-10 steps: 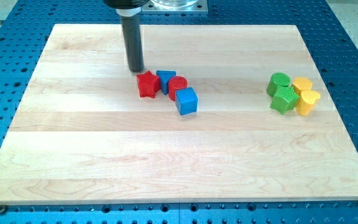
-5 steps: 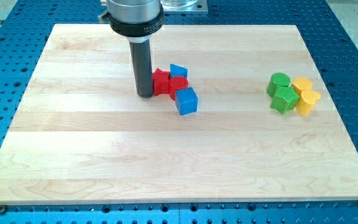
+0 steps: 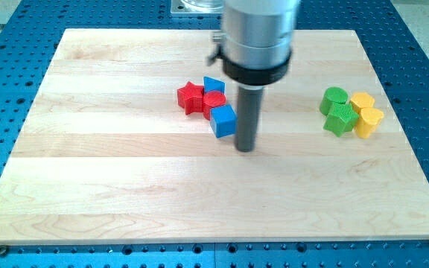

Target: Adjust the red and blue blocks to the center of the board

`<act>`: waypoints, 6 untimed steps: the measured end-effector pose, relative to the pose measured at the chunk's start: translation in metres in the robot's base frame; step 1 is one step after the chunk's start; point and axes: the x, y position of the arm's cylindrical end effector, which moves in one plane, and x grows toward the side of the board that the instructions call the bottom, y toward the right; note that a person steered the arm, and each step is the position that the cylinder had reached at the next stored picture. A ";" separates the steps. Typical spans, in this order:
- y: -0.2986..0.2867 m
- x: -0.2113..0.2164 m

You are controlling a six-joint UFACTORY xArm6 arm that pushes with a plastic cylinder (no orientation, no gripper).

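Rod, my tip [image 3: 245, 148] just right-below blue cube [image 3: 223, 120], red star [image 3: 191, 97] beyond, no writing legible

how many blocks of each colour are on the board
red: 2, a star and a round one
blue: 2, a cube and a small one behind
green: 2
yellow: 2
total: 8

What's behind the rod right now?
Only bare board shows around my tip, just right of the blue cube. Whatever lies directly behind the rod is covered.
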 end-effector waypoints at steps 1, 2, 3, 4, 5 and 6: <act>0.010 -0.034; -0.019 -0.041; -0.051 -0.012; -0.078 0.007; -0.083 0.016; -0.083 0.001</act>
